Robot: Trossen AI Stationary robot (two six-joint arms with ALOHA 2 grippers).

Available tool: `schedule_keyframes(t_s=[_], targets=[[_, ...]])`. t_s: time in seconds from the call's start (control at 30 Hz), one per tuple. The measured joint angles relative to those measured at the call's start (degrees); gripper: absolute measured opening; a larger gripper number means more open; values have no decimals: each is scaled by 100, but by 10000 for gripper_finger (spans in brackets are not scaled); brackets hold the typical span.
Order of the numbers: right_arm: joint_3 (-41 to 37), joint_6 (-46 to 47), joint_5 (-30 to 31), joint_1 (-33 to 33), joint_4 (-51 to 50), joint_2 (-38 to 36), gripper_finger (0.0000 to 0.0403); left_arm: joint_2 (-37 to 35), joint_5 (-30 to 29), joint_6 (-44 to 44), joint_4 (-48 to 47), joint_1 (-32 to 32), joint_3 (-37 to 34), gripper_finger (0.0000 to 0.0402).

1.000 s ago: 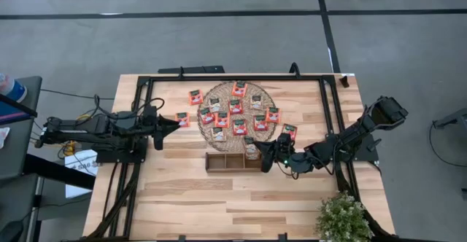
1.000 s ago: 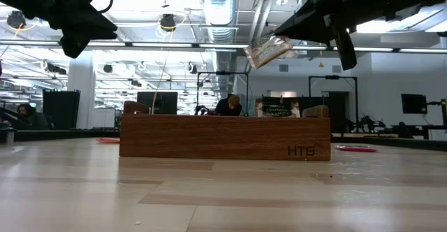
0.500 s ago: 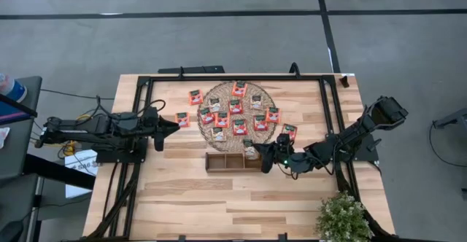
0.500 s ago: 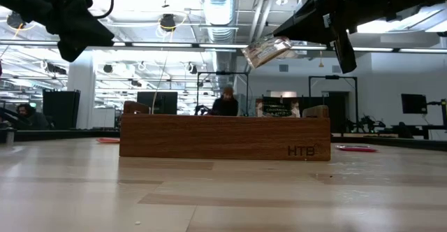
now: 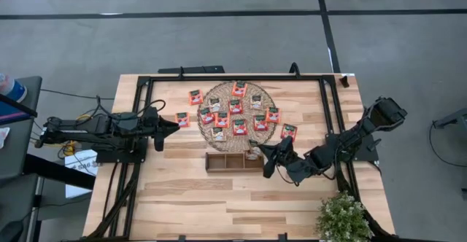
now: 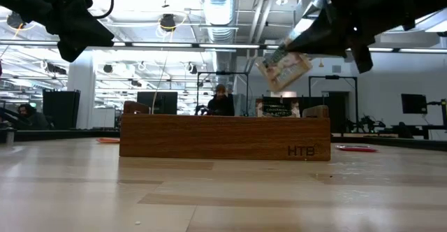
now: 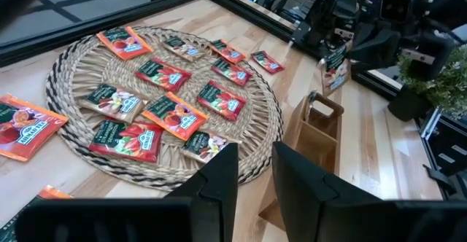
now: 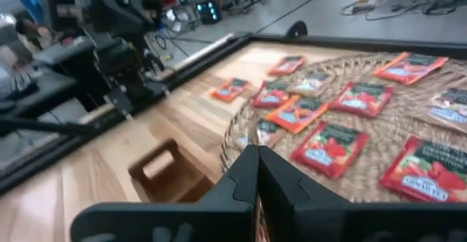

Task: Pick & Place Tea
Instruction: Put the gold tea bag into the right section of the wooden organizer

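Observation:
Several tea sachets, mostly red-orange, lie flat on the round woven mat. A few more lie on the wood beside it. The brown wooden tray stands just in front of the mat. My right gripper is shut on one pale tea sachet, which hangs above the tray's right end. My left gripper waits at the table's left side, level with the mat. It is open with nothing between its fingers. My right gripper pinches the pale sachet by its upper edge between its two fingers. The fingers come from the table's right side, slanting slightly down. The sachet hangs tilted below the fingertips, clear of the tray and the table.
A black frame runs around the work area. A small green plant stands at the near right corner. Bare wood lies in front of the tray. People sit in the room beyond the table.
My right gripper has rolled about its own line while staying over the tray's right end. The sachet it holds has tipped from nearly flat to a steeper hang and now sits a little lower.

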Motion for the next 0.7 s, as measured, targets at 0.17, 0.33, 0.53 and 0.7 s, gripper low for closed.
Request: schedule_keyframes(t_s=[0.17, 0.33, 0.53, 0.7], targets=[[-11, -48, 55, -2, 300, 362, 0, 0, 0, 2, -29, -1, 0, 76], [-2, -48, 87, -24, 971, 928, 0, 0, 0, -2, -44, -1, 0, 76], [0, -189, 197, -26, 1243, 1215, 0, 0, 2, -13, -42, -1, 0, 76], [2, -300, 193, -14, 1435, 1287, 0, 0, 2, -15, -40, 1, 0, 76]])
